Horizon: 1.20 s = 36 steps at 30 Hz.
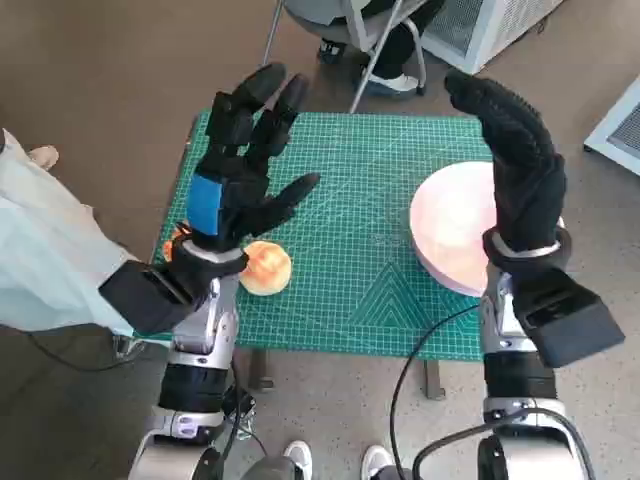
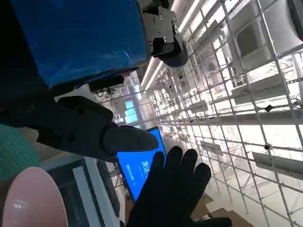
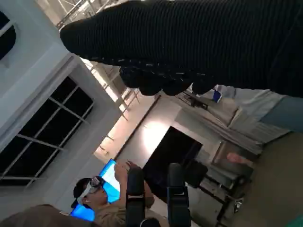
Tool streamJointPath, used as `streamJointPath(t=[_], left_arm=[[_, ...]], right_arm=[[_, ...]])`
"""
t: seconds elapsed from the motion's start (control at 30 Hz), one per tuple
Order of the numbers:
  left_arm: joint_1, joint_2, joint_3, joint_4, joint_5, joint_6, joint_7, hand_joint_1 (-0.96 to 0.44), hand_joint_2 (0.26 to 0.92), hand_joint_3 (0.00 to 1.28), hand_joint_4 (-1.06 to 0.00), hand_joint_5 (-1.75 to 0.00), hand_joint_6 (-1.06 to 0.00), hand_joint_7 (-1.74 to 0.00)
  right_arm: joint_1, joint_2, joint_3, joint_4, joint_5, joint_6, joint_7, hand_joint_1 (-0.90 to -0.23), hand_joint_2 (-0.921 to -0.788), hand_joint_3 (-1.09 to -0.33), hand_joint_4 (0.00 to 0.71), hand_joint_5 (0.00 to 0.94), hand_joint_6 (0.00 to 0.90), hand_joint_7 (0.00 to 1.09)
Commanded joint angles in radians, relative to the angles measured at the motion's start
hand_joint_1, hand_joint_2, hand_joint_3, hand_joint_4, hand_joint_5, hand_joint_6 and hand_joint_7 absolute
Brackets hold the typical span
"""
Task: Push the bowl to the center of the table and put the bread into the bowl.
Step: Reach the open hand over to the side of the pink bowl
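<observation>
The left hand [image 1: 245, 160] is raised above the left part of the worktop [image 1: 350, 250], fingers spread apart and holding nothing. The bread [image 1: 265, 268] lies on the green mat just near of that hand, close to the worktop's near-left edge and partly under the wrist. Further right, the pink bowl [image 1: 450, 225] sits by the right edge. The right hand [image 1: 515, 165] stands upright over the bowl's right side, fingers extended, empty.

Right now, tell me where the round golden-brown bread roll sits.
In the head view, the round golden-brown bread roll lies on the green cutting mat near its front left edge, just below the left hand, far from the pink bowl.
</observation>
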<state>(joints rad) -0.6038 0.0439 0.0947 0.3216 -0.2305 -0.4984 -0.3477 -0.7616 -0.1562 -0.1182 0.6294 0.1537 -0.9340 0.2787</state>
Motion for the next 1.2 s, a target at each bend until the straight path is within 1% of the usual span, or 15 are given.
streamJointPath(t=[0.03,0.47,0.6,0.73,0.8,0.87,0.93,1.0,1.07,1.13,1.2], left_arm=[[-0.016,0.011,-0.004,0.004,0.017,-0.022,0.003,-0.29,0.921,0.2,-0.26,0.0,0.0,-0.74],[-0.016,0.008,-0.005,0.021,0.017,-0.04,0.005,-0.29,0.921,0.2,-0.26,0.0,0.0,-0.74],[-0.016,0.007,-0.004,0.027,0.015,-0.042,0.004,-0.29,0.921,0.2,-0.26,0.0,0.0,-0.74],[-0.013,0.007,-0.004,0.028,0.019,-0.049,0.005,-0.28,0.921,0.2,-0.26,0.0,0.0,-0.74],[-0.012,0.008,-0.003,0.029,0.02,-0.051,0.006,-0.28,0.921,0.2,-0.25,0.0,0.0,-0.74],[-0.01,0.007,-0.001,0.03,0.02,-0.054,0.006,-0.28,0.921,0.2,-0.25,0.0,0.0,-0.74],[-0.006,0.007,0.0,0.028,0.022,-0.056,0.007,-0.28,0.921,0.2,-0.25,0.0,-0.01,-0.73],[-0.002,0.006,0.0,0.026,0.023,-0.057,0.009,-0.29,0.921,0.2,-0.25,0.0,-0.01,-0.73],[-0.001,0.006,0.001,0.028,0.023,-0.059,0.011,-0.29,0.921,0.2,-0.25,0.0,-0.01,-0.73],[0.0,0.006,0.003,0.033,0.021,-0.062,0.011,-0.29,0.921,0.2,-0.25,0.0,-0.01,-0.71],[0.003,0.005,0.004,0.037,0.018,-0.065,0.01,-0.29,0.921,0.2,-0.25,0.0,-0.02,-0.69]], right_arm=[[0.011,-0.01,-0.004,0.023,0.005,-0.003,0.012,-0.585,-0.921,-0.771,0.325,0.0,-0.001,0.75],[0.023,-0.005,-0.006,0.017,-0.003,-0.003,0.001,-0.578,-0.921,-0.774,0.314,0.0,-0.001,0.75],[0.026,-0.008,-0.008,0.016,0.004,0.0,0.004,-0.578,-0.921,-0.773,0.313,0.0,-0.001,0.74],[0.028,-0.019,-0.019,0.028,0.019,-0.002,0.014,-0.581,-0.921,-0.771,0.315,0.001,-0.001,0.74],[0.029,-0.03,-0.03,0.035,0.036,-0.001,0.026,-0.581,-0.921,-0.769,0.315,0.001,-0.001,0.74],[0.03,-0.048,-0.047,0.049,0.061,-0.001,0.044,-0.578,-0.921,-0.767,0.314,0.001,-0.001,0.74],[0.032,-0.066,-0.067,0.066,0.087,-0.003,0.061,-0.571,-0.921,-0.766,0.313,0.001,-0.001,0.74],[0.032,-0.086,-0.091,0.09,0.104,-0.01,0.067,-0.564,-0.921,-0.769,0.312,0.0,-0.001,0.74],[0.034,-0.102,-0.115,0.114,0.111,-0.017,0.06,-0.554,-0.921,-0.78,0.31,0.0,-0.001,0.73],[0.037,-0.114,-0.139,0.135,0.107,-0.023,0.039,-0.546,-0.921,-0.793,0.307,0.0,-0.001,0.73],[0.04,-0.129,-0.164,0.163,0.086,-0.036,0.001,-0.541,-0.921,-0.802,0.305,0.0,-0.001,0.73]])
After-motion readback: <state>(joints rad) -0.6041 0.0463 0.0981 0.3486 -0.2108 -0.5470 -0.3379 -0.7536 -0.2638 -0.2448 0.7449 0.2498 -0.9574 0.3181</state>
